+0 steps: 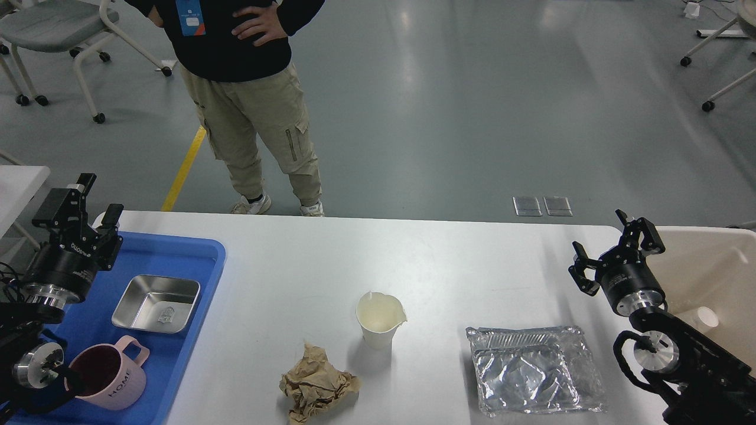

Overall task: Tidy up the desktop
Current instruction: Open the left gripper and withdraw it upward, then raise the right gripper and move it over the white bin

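Observation:
The white desktop (366, 248) spans the view. On it stand a white paper cup (380, 319) with a bent rim, a crumpled brown paper ball (318, 385) in front of it, and a crinkled foil tray (534, 369) at the right. My left gripper (84, 199) is open and empty above the far left corner of the blue tray (195, 260). My right gripper (610, 242) is open and empty above the desktop's right end, behind the foil tray.
The blue tray holds a steel square dish (157, 303) and a pink mug (112, 372). A beige bin (709, 277) with a small white cup (706, 317) stands at the right. A person (248, 100) stands behind the table. Chairs stand at the far corners.

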### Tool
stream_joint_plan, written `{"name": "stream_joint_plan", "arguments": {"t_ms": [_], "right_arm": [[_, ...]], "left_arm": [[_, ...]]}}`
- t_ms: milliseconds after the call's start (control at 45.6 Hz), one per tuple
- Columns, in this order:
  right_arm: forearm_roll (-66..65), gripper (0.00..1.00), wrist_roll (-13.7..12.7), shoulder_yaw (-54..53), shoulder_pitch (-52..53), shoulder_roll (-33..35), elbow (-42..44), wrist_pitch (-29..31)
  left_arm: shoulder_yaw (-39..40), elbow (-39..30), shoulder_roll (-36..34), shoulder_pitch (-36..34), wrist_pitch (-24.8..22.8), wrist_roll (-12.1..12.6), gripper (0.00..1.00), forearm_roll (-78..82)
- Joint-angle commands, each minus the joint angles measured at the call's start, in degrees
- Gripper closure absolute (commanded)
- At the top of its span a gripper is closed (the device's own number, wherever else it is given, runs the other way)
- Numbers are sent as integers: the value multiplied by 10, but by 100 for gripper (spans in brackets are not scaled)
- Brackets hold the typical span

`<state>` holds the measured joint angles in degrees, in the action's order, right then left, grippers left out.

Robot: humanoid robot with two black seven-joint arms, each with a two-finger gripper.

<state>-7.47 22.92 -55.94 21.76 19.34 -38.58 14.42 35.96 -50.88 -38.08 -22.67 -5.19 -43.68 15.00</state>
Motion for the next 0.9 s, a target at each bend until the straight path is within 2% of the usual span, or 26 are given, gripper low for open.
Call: {"name": "stream_joint_plan", "arguments": {"t_ms": [0, 416, 526, 701, 877], "right_arm": [[0, 0, -1, 0, 0, 7, -8, -4], [1, 0, 5, -29, 7, 53, -33, -2], [1, 0, 5, -30, 3, 72, -69, 4], [0, 0, 0, -26, -19, 148, -157, 50], [0, 0, 0, -26, -56, 251, -243, 50]], "left_arm": [[-2, 0, -4, 1, -3, 1, 17, 1], [-3, 1, -1, 1, 4, 1, 14, 1], [-3, 3, -3, 1, 4, 1, 14, 4], [-2, 20, -4, 1, -2, 0, 13, 6], [-4, 31, -3, 1, -2, 0, 13, 8]]}}
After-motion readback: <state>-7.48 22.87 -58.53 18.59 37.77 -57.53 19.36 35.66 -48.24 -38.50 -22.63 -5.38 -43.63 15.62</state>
